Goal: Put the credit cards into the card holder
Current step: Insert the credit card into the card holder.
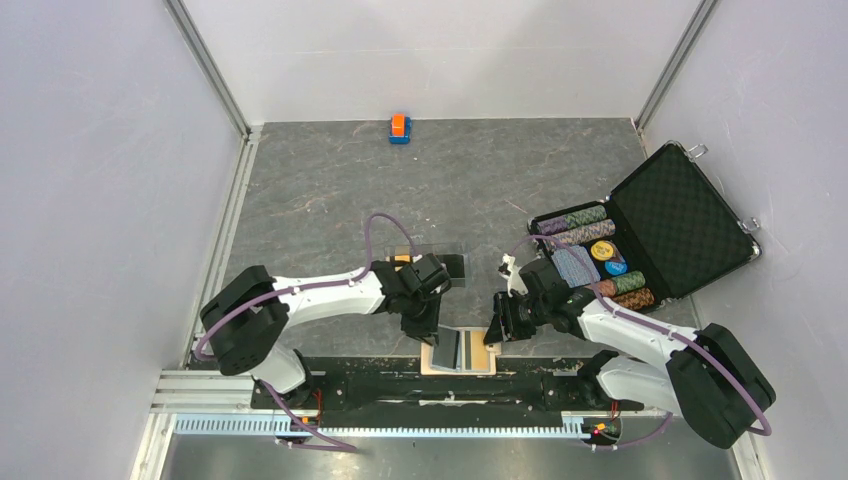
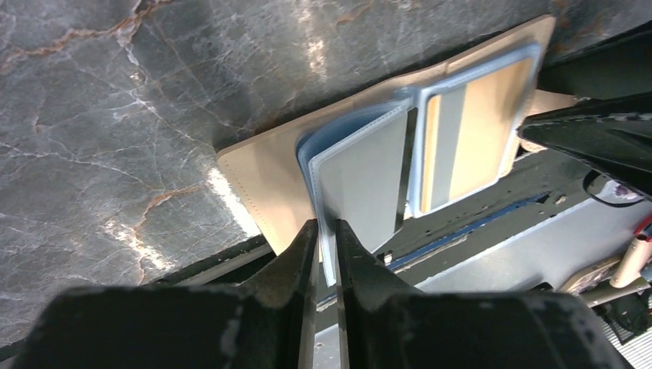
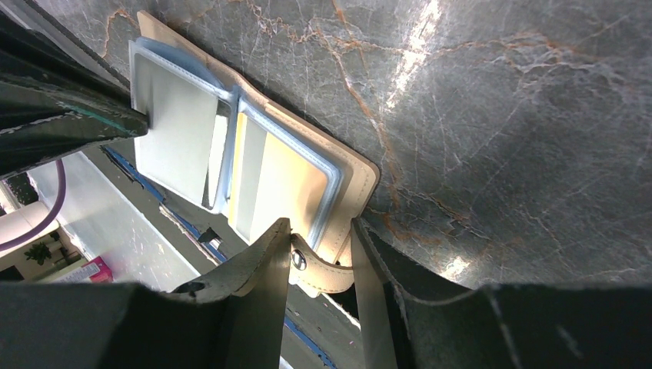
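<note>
- At the near edge of the table point(image 1: 330, 190), between the two arms, the card holder point(image 1: 458, 352) lies opened flat with its clear sleeve pages facing up
- On its left side the left gripper point(image 2: 327, 231) has its jaws drawn almost together on the outer left edge of a grey-blue sleeve page point(image 2: 361, 181); the page is lifted off the tan cover and its edge runs between the two fingers
- On its right side the right gripper point(image 3: 319, 231) has its jaws partly apart, one on each side of the tan snap tab point(image 3: 327, 273), and both press against it; the metal stud point(image 3: 298, 260) sits beside one finger
- The other page shows a tan-gold face under clear plastic; card or lining, I cannot tell
- Apart from the holder, the credit cards point(image 1: 452, 266) lie just behind the left wrist: a dark one, and an orange one half hidden by the arm
- To the right an open black case point(image 1: 680, 220) holds poker chips; an orange-and-blue block point(image 1: 399, 128) sits at the far edge
</note>
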`<state>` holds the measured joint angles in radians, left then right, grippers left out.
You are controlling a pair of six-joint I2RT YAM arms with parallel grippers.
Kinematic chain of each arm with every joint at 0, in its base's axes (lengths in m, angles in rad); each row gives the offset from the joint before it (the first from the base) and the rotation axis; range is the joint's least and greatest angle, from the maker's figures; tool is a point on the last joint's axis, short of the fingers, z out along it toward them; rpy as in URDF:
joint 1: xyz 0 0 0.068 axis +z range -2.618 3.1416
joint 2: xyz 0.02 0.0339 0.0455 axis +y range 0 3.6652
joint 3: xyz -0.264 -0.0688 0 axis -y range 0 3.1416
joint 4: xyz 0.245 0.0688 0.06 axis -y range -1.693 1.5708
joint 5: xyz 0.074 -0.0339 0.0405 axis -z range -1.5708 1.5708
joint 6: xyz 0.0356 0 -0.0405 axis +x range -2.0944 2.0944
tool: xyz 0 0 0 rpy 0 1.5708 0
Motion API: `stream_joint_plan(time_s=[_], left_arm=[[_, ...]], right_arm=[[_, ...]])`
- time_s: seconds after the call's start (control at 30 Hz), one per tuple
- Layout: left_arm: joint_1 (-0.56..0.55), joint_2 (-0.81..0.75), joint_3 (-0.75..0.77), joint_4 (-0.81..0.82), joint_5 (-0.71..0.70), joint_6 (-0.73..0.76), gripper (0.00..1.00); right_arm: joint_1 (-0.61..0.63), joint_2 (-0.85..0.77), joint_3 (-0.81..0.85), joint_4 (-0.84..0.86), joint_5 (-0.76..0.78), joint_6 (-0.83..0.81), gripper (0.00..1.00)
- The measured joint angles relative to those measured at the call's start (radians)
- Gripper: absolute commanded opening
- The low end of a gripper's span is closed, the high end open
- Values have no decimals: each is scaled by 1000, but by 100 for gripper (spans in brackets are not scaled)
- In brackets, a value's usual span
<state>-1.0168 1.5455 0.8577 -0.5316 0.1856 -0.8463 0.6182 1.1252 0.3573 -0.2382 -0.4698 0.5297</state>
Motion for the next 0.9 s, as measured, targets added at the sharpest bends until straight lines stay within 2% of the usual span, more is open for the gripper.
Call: stream_joint_plan(time_s=[0.2, 0.3, 0.5, 0.63, 0.9], left_arm=[[-4, 0, 66, -61, -10, 16, 21], [-12, 4, 92, -79, -12, 37, 27], [-33, 60, 118, -108, -21, 60, 29], [-50, 97, 119, -137, -31, 68, 29], [-84, 129, 163, -193, -56, 86, 20]], right_arm=[[0, 0, 0, 0, 0, 0, 38], [0, 2, 1, -1, 0, 0, 38], [0, 2, 2, -1, 0, -1, 38], [0, 2, 2, -1, -1, -3, 38], [0, 2, 2, -2, -1, -3, 38]])
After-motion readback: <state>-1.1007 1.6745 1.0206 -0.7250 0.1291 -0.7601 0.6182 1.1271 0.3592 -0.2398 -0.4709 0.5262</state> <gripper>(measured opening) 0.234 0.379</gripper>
